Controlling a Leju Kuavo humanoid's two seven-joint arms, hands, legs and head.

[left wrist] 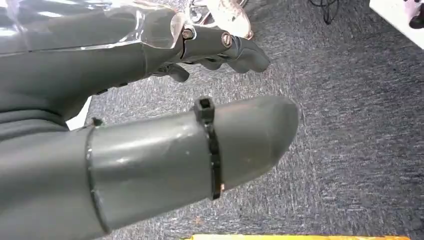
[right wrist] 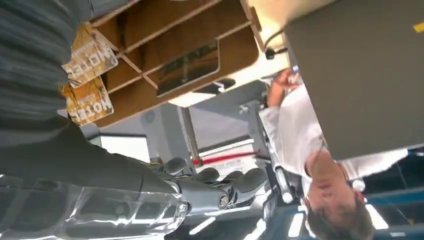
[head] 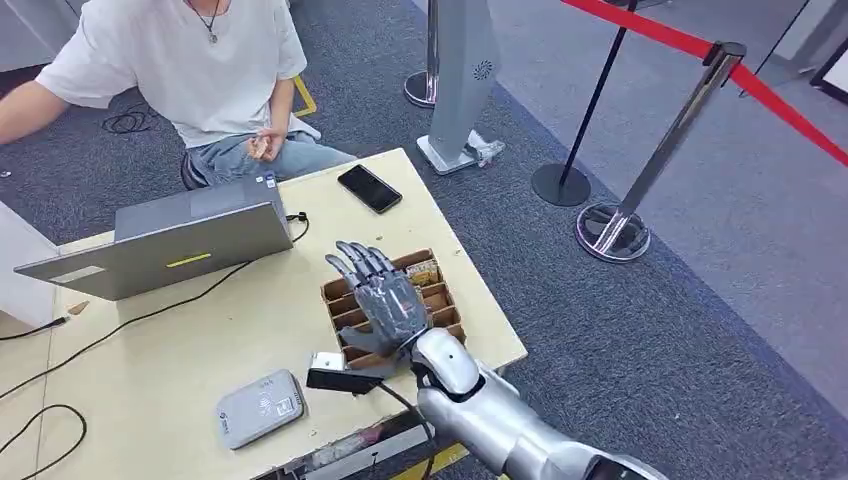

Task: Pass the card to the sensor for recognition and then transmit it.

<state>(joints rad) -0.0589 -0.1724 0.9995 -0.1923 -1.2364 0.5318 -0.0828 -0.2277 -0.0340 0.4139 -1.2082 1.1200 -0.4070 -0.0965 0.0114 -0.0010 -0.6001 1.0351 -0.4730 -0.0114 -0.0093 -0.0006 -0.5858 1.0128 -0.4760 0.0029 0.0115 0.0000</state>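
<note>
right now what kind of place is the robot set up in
Probably a lobby or demo hall staged as a hotel check-in desk: stanchions with red belt on grey carpet, a card reader on the table, and a cardboard box of hotel cards.

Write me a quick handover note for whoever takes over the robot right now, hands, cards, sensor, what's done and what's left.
Right hand: open, fingers spread, above the cardboard card box, holding nothing.
Left hand: open, hanging over the carpet.
Cards: in the box's slots.
Grey sensor: on the table near the front edge, nothing on it.
Done: nothing visible yet.
Left: pick a card, present it to the sensor, pass it on.
</note>
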